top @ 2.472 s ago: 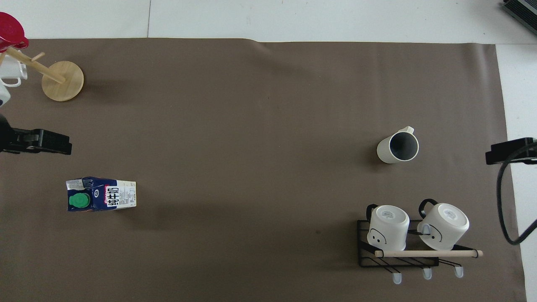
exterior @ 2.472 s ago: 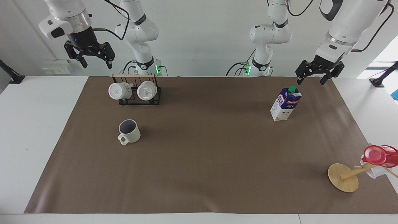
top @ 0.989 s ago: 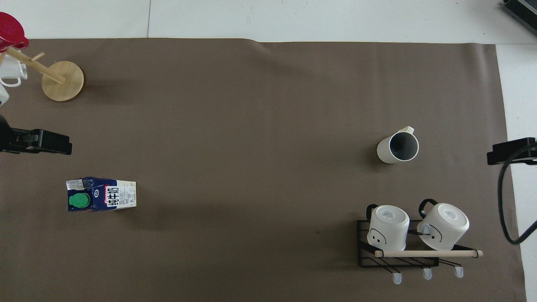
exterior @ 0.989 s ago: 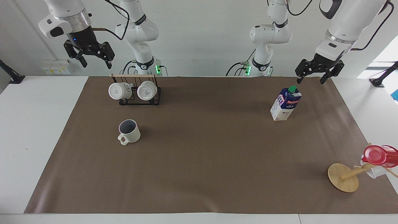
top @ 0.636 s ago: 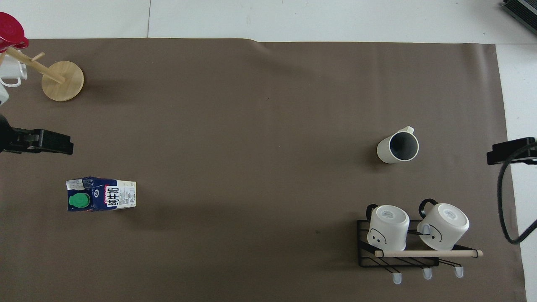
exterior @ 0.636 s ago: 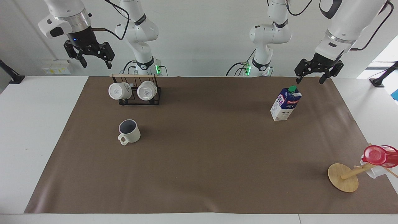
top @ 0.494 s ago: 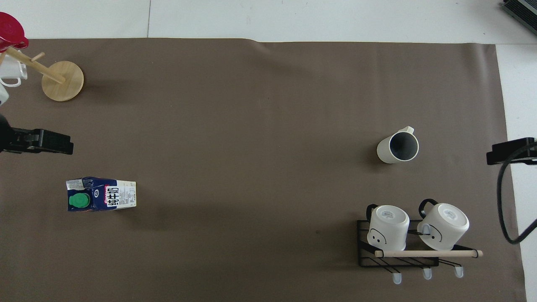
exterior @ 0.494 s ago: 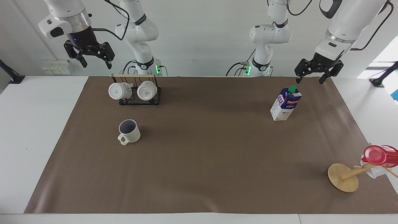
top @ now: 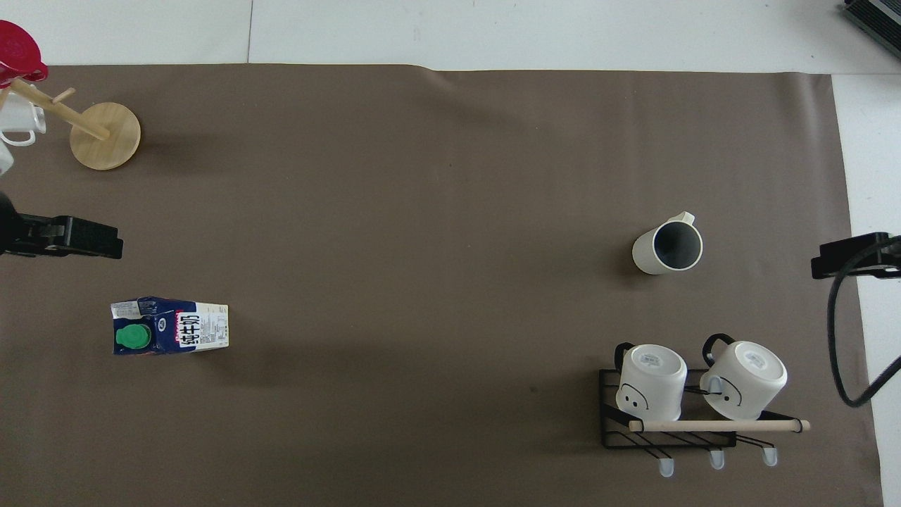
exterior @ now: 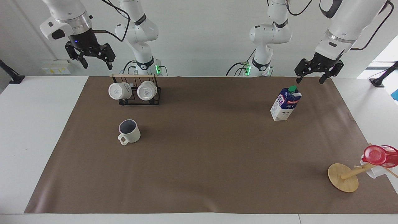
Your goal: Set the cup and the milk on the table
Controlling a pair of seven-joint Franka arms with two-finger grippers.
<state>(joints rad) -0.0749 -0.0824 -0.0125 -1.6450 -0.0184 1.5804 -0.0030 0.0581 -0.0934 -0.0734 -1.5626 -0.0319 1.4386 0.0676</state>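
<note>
The cup (exterior: 129, 131) stands upright on the brown sheet of the table (exterior: 211, 161), its handle pointing away from the robots; it also shows in the overhead view (top: 667, 248). The milk (exterior: 285, 103) stands upright on the sheet toward the left arm's end, green cap up (top: 169, 326). My left gripper (exterior: 310, 80) hangs open and empty in the air above the milk, off toward the left arm's end, apart from it. My right gripper (exterior: 96, 63) hangs open and empty high over the right arm's end of the table, well above the cup.
A black wire rack (exterior: 155, 96) with two glossy white mugs stands nearer to the robots than the cup. A wooden mug tree (exterior: 343, 177) carrying a red cup (exterior: 379, 155) stands at the left arm's end, farthest from the robots.
Both grippers have drifted only slightly in the air. The cup and the milk have not moved.
</note>
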